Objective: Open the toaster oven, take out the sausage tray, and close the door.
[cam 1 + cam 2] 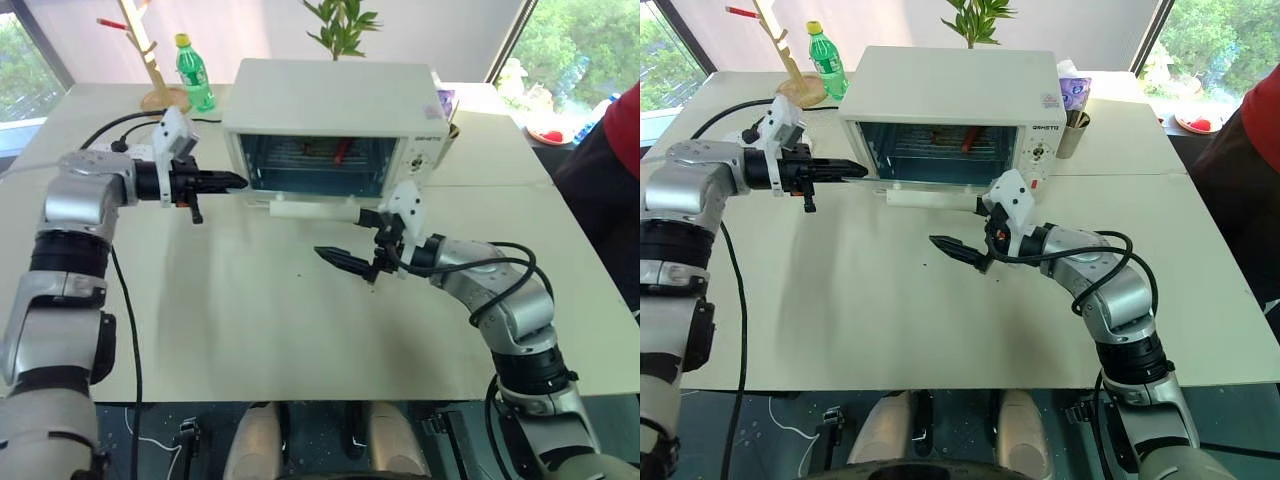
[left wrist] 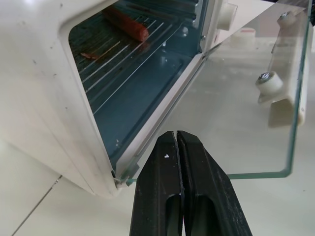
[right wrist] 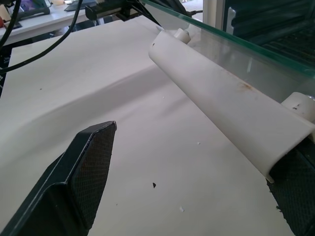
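The toaster oven (image 1: 335,120) stands at the far side of the pale surface (image 1: 250,320) with its door (image 2: 246,113) only partly lowered, so the glass panel juts out toward the robot and the long white bar handle (image 1: 312,209) hangs along its front edge. That leaves the chamber exposed: in the left wrist view a red sausage (image 2: 125,23) lies on the sausage tray (image 2: 118,49), which sits on the rack level well inside the oven, not yet drawn out. The left gripper (image 1: 232,181) is level with the oven's left front corner, its jaws clenched together on nothing, tips just beside the hinge end of the door; judging by that pose it is lining up at the mouth and would need to spread before it could take the tray's rim. The right gripper (image 1: 345,262) hangs low over the surface just in front of the handle, jaws fully released and empty, one finger (image 3: 83,167) well apart from the other with the handle's end near the far one; this suits an arm that is still busy with the part-open door. A green bottle (image 1: 195,72) and a wooden stand (image 1: 150,55) sit behind the oven's left, out of the way. Opening appears only partly done; removal and closing remain.
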### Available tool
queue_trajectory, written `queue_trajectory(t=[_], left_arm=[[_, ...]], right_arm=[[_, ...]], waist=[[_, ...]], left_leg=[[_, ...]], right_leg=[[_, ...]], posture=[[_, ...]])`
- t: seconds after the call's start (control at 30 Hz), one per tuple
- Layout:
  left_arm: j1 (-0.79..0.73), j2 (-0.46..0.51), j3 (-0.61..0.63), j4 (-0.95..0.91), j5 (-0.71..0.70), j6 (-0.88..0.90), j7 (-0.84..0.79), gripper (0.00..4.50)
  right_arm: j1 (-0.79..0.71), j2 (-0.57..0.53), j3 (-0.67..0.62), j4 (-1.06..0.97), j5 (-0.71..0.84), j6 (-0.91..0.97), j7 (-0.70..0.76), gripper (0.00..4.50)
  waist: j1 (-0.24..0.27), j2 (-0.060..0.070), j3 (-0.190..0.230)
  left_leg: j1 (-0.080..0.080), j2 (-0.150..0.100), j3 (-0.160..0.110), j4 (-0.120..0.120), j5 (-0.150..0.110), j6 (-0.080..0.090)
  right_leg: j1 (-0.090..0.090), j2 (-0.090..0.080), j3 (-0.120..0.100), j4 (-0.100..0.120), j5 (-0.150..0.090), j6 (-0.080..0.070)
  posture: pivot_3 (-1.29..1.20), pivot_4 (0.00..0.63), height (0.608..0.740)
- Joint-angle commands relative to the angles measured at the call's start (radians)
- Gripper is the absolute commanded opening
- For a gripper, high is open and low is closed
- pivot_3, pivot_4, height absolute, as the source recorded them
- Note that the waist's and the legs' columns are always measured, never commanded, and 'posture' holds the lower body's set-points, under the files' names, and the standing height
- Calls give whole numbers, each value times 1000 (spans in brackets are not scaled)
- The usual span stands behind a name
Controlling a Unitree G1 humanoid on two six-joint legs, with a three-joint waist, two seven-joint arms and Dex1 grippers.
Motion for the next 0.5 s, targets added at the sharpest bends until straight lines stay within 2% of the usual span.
queue_trajectory(t=[0.03,0.23,0.5], left_arm=[[-37,-12,16,18,16,-36,-25,57],[-42,-34,27,37,31,-51,-27,57],[-40,-60,38,48,34,-52,-19,57]], right_arm=[[-5,-14,-18,-62,25,-1,-2,4500],[23,-76,-43,-67,17,0,0,4500],[107,-219,-99,-118,35,45,27,4500]], waist=[[0,0,0],[0,0,0],[-2,0,0]], left_leg=[[0,0,0,0,0,0],[0,0,0,0,0,0],[0,0,-1,1,0,0]], right_leg=[[0,0,0,0,0,0],[0,0,0,0,0,0],[1,0,0,0,1,1]], posture=[[0,150,722],[0,150,722],[0,150,722]])
